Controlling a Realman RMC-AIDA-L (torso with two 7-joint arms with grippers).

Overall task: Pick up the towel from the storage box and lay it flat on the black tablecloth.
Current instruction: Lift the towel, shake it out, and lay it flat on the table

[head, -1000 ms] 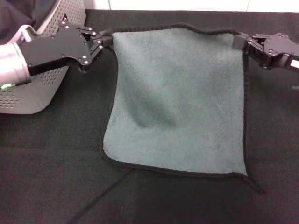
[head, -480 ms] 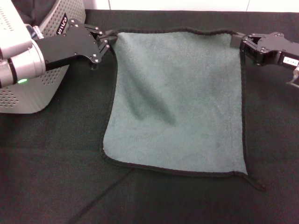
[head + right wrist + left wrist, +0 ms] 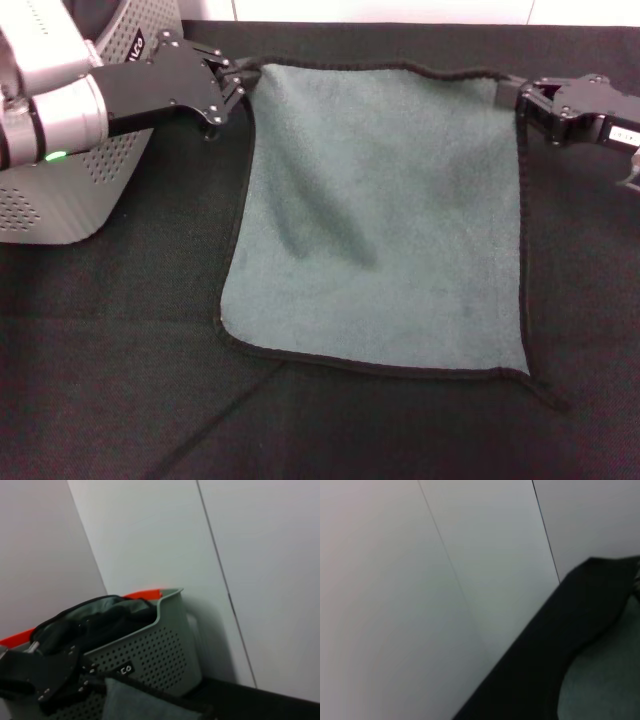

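Observation:
The towel (image 3: 380, 220), grey-green side up with dark edging, is spread over the black tablecloth (image 3: 120, 380). Its near edge lies on the cloth and its far edge is stretched between my two grippers. My left gripper (image 3: 238, 80) is shut on the far left corner. My right gripper (image 3: 512, 92) is shut on the far right corner. The light grey perforated storage box (image 3: 70, 205) stands at the far left, partly behind my left arm. The right wrist view shows the box (image 3: 150, 650), my left gripper (image 3: 75, 680) and the towel's edge (image 3: 135, 705). The left wrist view shows a towel corner (image 3: 605, 680).
Other dark cloths (image 3: 100, 617) lie in the storage box. A white wall (image 3: 420, 580) stands just behind the table's far edge. A crease (image 3: 200, 430) runs across the tablecloth near the front.
My left arm has moved away toward the far edge, taking its towel corner with it. The towel's far edge is now straighter. My right gripper has barely moved.

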